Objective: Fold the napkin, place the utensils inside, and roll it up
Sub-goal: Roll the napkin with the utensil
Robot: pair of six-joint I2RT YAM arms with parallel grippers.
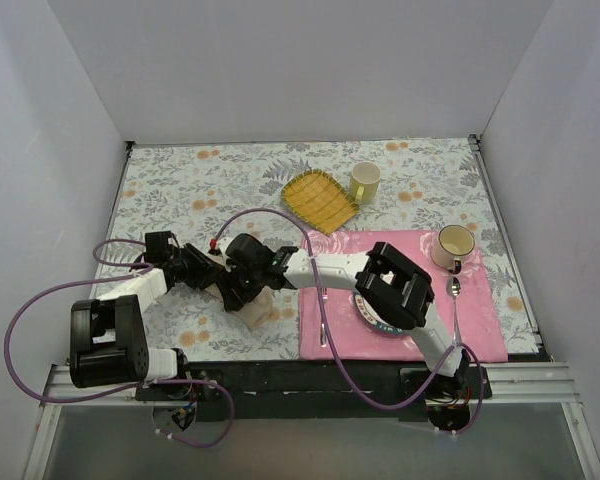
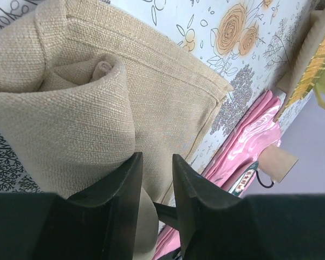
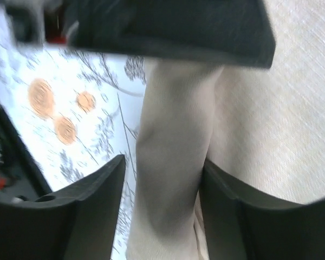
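The beige napkin [image 1: 257, 308] lies left of the pink mat, mostly hidden under both grippers. In the left wrist view the napkin [image 2: 70, 124] is partly rolled, with a coil at its near end. My left gripper [image 1: 225, 285] [image 2: 156, 160] sits at the roll's end, jaws nearly together with a bulge of cloth between them. My right gripper [image 1: 250, 282] [image 3: 162, 162] is open astride the napkin roll [image 3: 173, 108]; one finger touches it, the other stands apart. One silver spoon [image 1: 455, 290] lies on the mat's right side. Another silver utensil lies on its left side.
The pink placemat [image 1: 480, 320] holds a plate [image 1: 365, 312], half under the right arm, and a cream cup [image 1: 453, 245]. A yellow woven basket [image 1: 320, 198] and a yellow-green mug [image 1: 364, 181] sit behind. White walls enclose the floral tablecloth.
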